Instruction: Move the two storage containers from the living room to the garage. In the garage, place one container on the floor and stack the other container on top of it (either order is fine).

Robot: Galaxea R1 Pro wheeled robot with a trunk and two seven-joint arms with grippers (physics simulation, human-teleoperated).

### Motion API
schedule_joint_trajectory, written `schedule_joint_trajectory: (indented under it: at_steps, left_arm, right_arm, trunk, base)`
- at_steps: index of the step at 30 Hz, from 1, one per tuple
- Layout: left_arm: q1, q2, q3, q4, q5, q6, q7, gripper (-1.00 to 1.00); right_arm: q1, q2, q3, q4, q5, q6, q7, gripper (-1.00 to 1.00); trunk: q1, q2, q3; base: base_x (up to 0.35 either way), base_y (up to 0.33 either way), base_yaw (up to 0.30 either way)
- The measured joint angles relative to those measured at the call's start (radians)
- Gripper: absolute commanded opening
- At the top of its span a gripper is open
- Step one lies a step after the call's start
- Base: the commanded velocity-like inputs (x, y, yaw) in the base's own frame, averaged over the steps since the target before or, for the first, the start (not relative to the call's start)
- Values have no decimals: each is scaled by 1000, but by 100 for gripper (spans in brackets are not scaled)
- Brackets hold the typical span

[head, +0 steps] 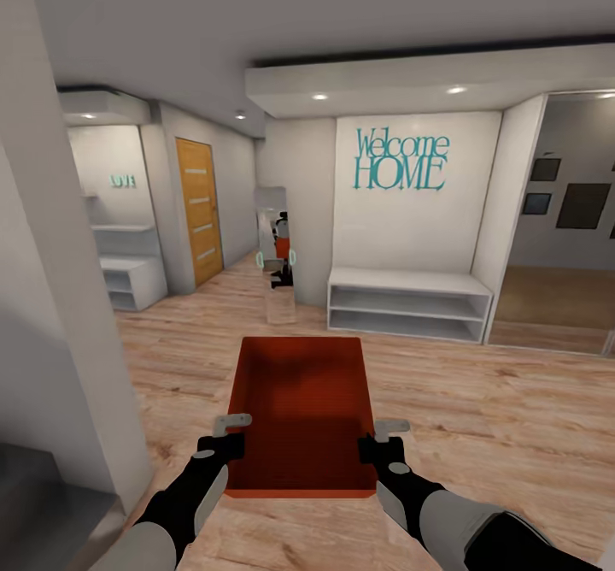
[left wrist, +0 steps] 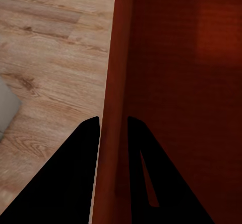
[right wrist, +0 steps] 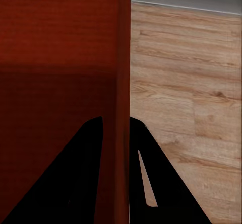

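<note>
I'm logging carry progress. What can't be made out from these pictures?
- Second container: whether one is nested beneath the orange-red storage container can't be told, head view.
- Left gripper and right gripper: the pads' contact, hidden by the wall they straddle.
- Small wall sign by the wooden door: too small to read.
</note>
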State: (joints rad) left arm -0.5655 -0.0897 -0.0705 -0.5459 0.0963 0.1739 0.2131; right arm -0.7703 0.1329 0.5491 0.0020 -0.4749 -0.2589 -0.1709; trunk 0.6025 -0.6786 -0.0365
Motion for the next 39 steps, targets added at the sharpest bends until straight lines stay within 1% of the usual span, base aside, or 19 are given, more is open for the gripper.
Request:
schedule_joint_trajectory:
  at_steps: [35,39]
  left_arm:
    - [0,-2,5,7,0,0,0,-100]
    - [0,-3,6,7,-1,1,0,-100]
  right_arm:
    - [0,-1,3,0,1,10,0,-100]
    - [0,-1,1,-1,4,11,1,-100]
  trunk:
    - [0,0,0]
    - [0,0,0]
  base:
    - [322,0,0]
    - [322,0,84]
